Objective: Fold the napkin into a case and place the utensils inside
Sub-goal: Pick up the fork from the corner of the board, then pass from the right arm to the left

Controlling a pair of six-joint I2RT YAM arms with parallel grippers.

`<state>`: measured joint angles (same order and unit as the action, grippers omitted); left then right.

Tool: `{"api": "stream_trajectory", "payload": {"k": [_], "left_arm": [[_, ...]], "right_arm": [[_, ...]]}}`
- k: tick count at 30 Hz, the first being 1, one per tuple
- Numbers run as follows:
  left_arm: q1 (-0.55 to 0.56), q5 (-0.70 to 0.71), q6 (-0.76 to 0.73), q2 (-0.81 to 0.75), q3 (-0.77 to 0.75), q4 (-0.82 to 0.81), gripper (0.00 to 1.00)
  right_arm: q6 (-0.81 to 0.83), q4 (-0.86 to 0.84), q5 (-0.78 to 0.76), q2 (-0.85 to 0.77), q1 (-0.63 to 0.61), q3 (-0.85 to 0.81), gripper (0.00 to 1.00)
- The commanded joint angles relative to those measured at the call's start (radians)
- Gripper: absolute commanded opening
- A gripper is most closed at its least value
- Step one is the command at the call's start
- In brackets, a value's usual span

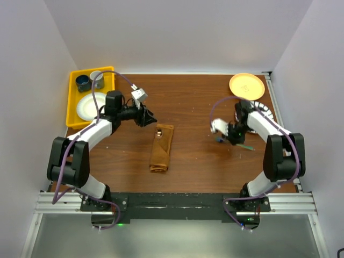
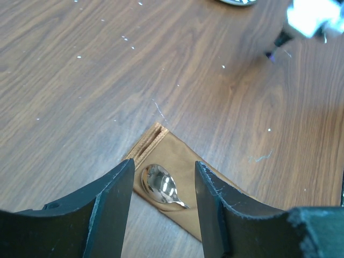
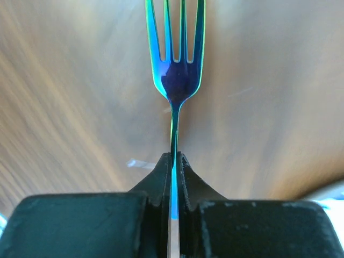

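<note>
The napkin lies folded as a narrow rust-brown case [image 1: 162, 150] mid-table. A silvery spoon bowl [image 2: 159, 184] sticks out of its far end [image 2: 180, 153]. My left gripper [image 1: 148, 117] hovers just beyond that end, open, its fingers [image 2: 115, 199] well above the table and touching nothing. My right gripper [image 1: 231, 138] is at the right, shut on the thin handle of an iridescent blue-green fork [image 3: 177, 80], tines pointing away from the jaws [image 3: 174, 157]. A thin green piece [image 1: 247, 145] shows just right of that gripper; whether it is the fork's handle I cannot tell.
A yellow bin [image 1: 72, 115] at the back left holds a dark cup, a grey cup and a white plate. A yellow plate [image 1: 246, 86] sits at the back right. White walls close in the table on three sides.
</note>
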<state>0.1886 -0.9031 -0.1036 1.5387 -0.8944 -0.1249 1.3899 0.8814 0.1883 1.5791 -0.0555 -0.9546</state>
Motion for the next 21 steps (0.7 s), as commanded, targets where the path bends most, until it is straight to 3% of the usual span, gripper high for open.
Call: {"api": "stream_trajectory", "payload": {"k": [1, 4, 5, 7, 8, 11, 15, 21], "left_arm": [[-0.021, 0.038, 0.074, -0.025, -0.070, -0.064, 0.54], [-0.023, 0.059, 0.192, -0.020, -0.096, -0.081, 0.58], [-0.023, 0.061, 0.229, -0.020, -0.095, -0.102, 0.62], [-0.023, 0.095, 0.341, -0.023, -0.086, -0.166, 0.63], [-0.023, 0.095, 0.372, -0.022, -0.080, -0.186, 0.64], [-0.011, 0.082, 0.546, -0.020, -0.029, -0.327, 0.64], [0.072, 0.115, 0.627, -0.026, 0.014, -0.409, 0.62], [0.250, 0.214, 0.559, 0.007, -0.044, -0.262, 0.56]], "right_arm": [[-0.418, 0.037, 0.279, 0.044, -0.006, -0.325, 0.00], [-0.781, -0.037, 0.341, 0.071, -0.018, -0.456, 0.00], [-0.971, -0.094, 0.361, 0.079, -0.027, -0.476, 0.00], [-1.148, -0.148, 0.382, 0.096, -0.040, -0.512, 0.00], [-1.330, -0.207, 0.413, 0.104, -0.047, -0.518, 0.00], [-1.706, -0.326, 0.366, 0.125, -0.076, -0.513, 0.00], [-1.988, -0.475, 0.329, 0.124, -0.136, -0.477, 0.00], [-2.129, -0.478, 0.168, 0.111, -0.302, -0.458, 0.00]]}}
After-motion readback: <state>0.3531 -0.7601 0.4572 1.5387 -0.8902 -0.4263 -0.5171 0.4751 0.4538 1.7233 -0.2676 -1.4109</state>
